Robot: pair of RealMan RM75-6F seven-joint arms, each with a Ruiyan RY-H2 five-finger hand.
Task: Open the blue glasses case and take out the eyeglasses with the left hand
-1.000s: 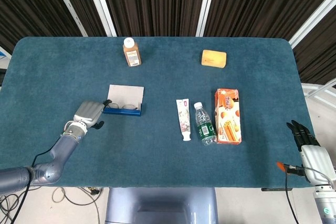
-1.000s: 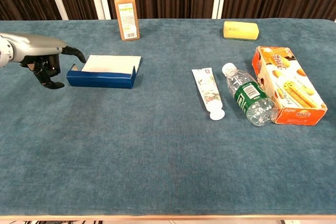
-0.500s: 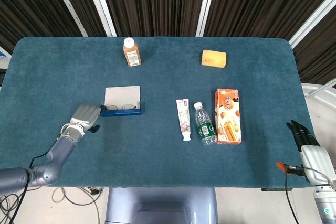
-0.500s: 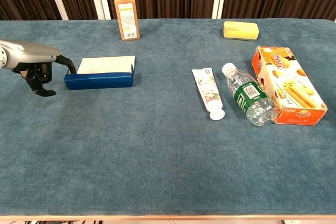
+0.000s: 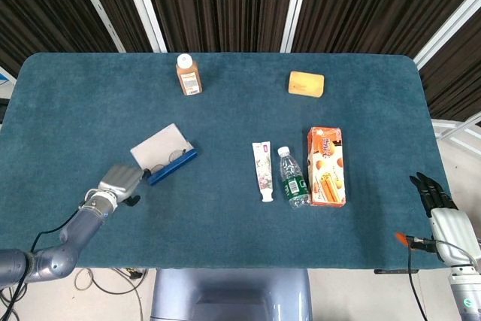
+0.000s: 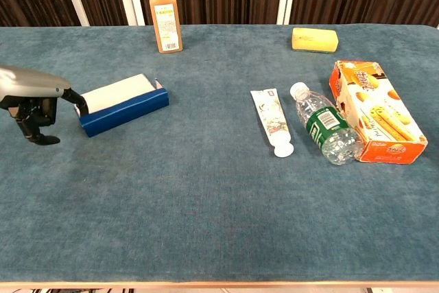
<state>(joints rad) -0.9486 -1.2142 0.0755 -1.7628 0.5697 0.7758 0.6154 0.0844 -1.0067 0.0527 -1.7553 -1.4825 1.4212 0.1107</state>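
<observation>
Touching open blue glasses case [image 5: 167, 162] end: left robot hand [image 5: 120, 181], curled, grasping nothing | right robot hand [image 5: 434, 193] released, off table's [image 5: 225, 238] right edge.

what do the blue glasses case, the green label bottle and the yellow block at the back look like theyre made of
Blue glasses case: probably rigid card or plastic, with flat blue walls and a pale matte lining.
Green label bottle: clear plastic, see-through and glossy, with a white cap.
Yellow block: looks like sponge or foam, with soft rounded edges and a dull surface, though this is uncertain.

Blue glasses case [image 6: 123, 108] w/ white lid, teal table [image 6: 206, 204], orange box [image 6: 374, 111]
</observation>
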